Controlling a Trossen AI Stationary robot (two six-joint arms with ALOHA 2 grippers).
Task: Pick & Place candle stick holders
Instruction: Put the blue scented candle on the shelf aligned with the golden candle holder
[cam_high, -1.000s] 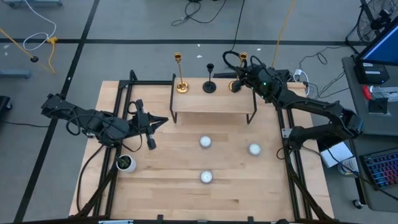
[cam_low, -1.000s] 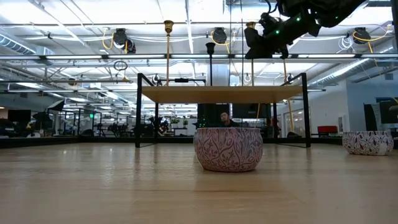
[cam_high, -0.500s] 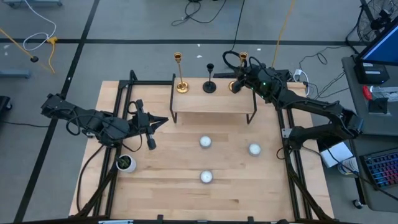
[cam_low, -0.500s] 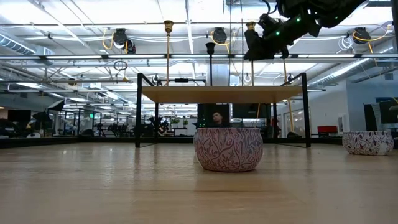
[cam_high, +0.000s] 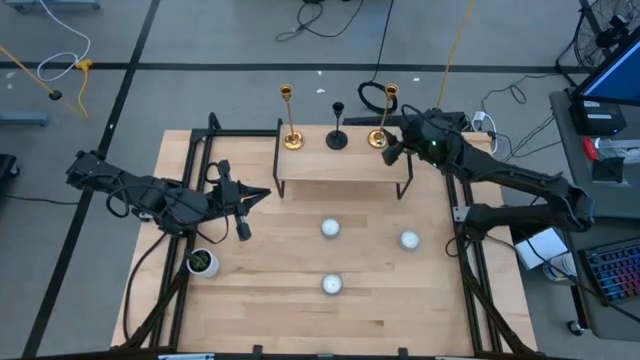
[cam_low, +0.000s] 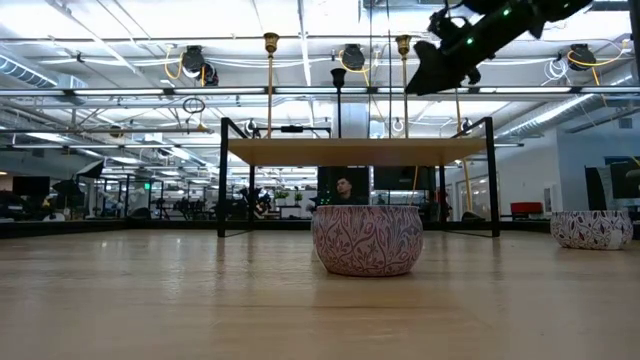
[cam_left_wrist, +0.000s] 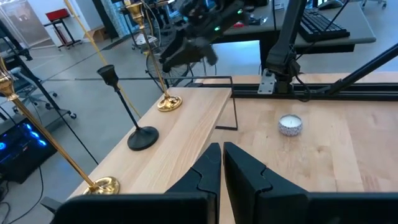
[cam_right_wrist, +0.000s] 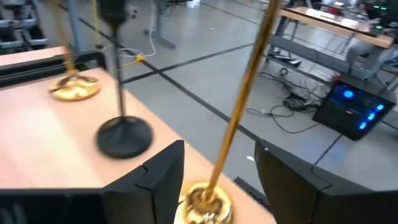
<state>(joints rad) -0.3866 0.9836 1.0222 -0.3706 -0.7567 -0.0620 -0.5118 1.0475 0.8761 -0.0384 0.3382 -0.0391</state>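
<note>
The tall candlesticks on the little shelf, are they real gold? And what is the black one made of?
The two gold candlesticks look like polished metal, perhaps brass: they gleam and show bright glints. Real gold cannot be told from looks. The black candlestick is dull, with no shine, perhaps painted metal. The shelf looks like pale wood with visible grain.

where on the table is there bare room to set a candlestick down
Bare wood lies between the three white candles and the plant pot, and along the near edge. The raised shelf is crowded at the back: two gold candlesticks and the black one, right gripper beside.
</note>
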